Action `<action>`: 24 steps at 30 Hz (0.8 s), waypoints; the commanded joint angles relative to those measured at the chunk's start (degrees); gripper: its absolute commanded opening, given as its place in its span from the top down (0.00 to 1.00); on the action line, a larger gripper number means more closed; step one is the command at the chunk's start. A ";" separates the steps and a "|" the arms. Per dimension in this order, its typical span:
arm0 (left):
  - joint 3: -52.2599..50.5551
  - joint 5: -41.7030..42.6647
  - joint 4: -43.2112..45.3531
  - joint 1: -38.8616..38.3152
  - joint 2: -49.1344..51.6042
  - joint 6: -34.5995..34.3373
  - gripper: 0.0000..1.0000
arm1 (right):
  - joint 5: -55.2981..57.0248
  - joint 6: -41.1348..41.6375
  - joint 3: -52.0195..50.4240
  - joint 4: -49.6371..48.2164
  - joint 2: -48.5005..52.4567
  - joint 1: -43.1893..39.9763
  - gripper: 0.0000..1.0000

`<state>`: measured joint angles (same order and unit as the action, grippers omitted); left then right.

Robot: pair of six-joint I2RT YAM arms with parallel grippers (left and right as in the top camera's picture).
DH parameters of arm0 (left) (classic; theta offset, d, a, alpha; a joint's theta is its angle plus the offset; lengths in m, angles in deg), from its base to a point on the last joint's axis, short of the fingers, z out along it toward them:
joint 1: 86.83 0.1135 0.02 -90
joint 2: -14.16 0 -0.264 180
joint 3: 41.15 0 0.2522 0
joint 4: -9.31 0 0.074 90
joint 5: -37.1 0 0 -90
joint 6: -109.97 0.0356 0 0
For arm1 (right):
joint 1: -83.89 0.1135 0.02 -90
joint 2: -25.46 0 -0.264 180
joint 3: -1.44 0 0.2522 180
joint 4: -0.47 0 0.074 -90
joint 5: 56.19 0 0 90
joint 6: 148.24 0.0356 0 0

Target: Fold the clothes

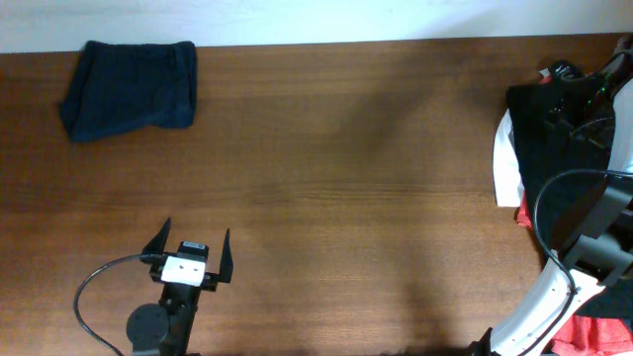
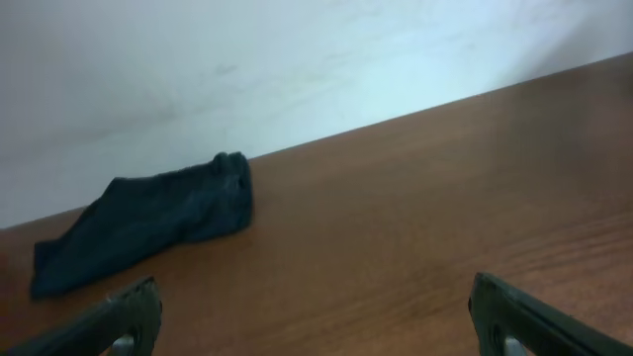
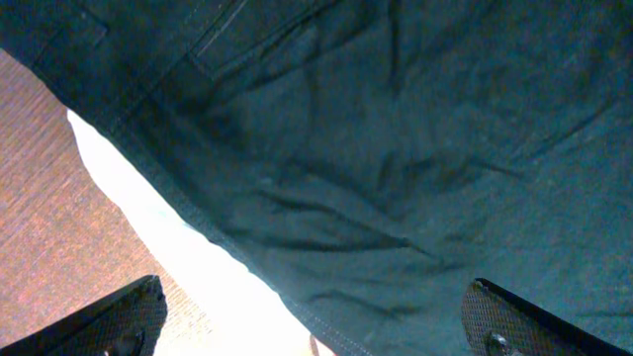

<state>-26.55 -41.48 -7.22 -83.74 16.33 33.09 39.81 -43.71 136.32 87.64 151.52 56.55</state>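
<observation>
A folded dark navy-blue garment (image 1: 131,87) lies at the far left corner of the wooden table; it also shows in the left wrist view (image 2: 148,229). My left gripper (image 1: 192,249) is open and empty near the front edge, well short of it. A pile of clothes sits at the right edge: a black garment (image 1: 554,129) on top of a white one (image 1: 505,163), with red-orange fabric (image 1: 593,334) near the front. My right gripper (image 3: 316,321) is open just above the black garment (image 3: 396,148) and the white garment (image 3: 198,277), holding nothing.
The brown wooden table (image 1: 346,188) runs to a pale wall at the back. My right arm and its black cable (image 1: 554,198) lie over the pile at the right edge.
</observation>
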 commanded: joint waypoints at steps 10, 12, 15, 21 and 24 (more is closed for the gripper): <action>-0.35 -6.54 -1.42 0.35 -1.88 -6.21 0.01 | 0.26 -0.17 0.70 0.07 -1.07 -0.07 0.01; -0.35 -6.54 -1.42 0.35 -1.88 -6.21 0.01 | 0.26 -0.17 0.70 0.07 -1.07 -0.07 0.01; -0.35 -6.54 -1.42 0.35 -1.88 -6.21 0.01 | 0.26 -0.17 0.70 0.07 -1.07 -0.07 0.01; -0.35 -6.54 -1.42 0.35 -1.88 -6.21 0.01 | 0.28 -0.17 0.70 0.07 -1.07 -0.07 0.01; -0.35 -6.54 -1.42 0.35 -1.88 -6.21 0.01 | 0.26 -0.17 0.70 0.07 -1.07 -0.07 0.01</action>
<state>-26.55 -47.38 -8.48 -83.74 15.04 27.61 39.81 -43.71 136.32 87.64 151.52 56.55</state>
